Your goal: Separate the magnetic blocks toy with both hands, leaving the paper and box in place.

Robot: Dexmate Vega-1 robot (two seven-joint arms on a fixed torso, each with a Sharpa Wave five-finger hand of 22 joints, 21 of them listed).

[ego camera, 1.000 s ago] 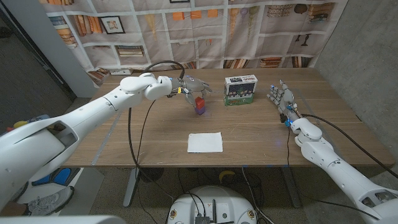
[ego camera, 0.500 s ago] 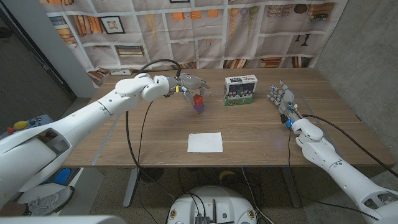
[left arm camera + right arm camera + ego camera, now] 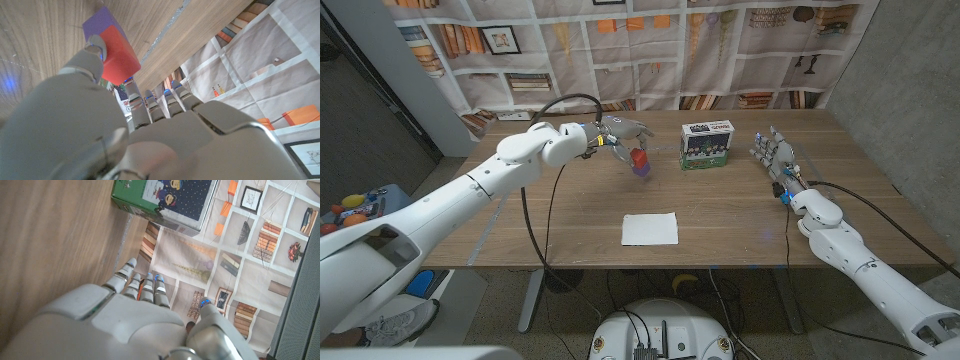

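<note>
The magnetic blocks toy (image 3: 639,163), a red block joined to a purple one, hangs just under my left hand (image 3: 620,135) at the table's far middle. The left wrist view shows the red block (image 3: 119,52) and the purple block (image 3: 98,22) pinched between the thumb (image 3: 92,54) and the other fingers of my left hand (image 3: 100,130). My right hand (image 3: 772,158) hovers above the table at the far right, fingers spread and holding nothing. It is well apart from the toy. In the right wrist view, my right hand (image 3: 125,320) points its fingers towards the box (image 3: 165,200).
A green and dark printed box (image 3: 707,144) stands between the two hands, just right of the toy. A white sheet of paper (image 3: 650,229) lies flat nearer the table's front edge. Bare wooden table (image 3: 520,220) lies to the left and right of the paper.
My left hand has drawn the toy slightly up and towards the far side. The right hand has risen slightly; the box and paper have stayed put.
</note>
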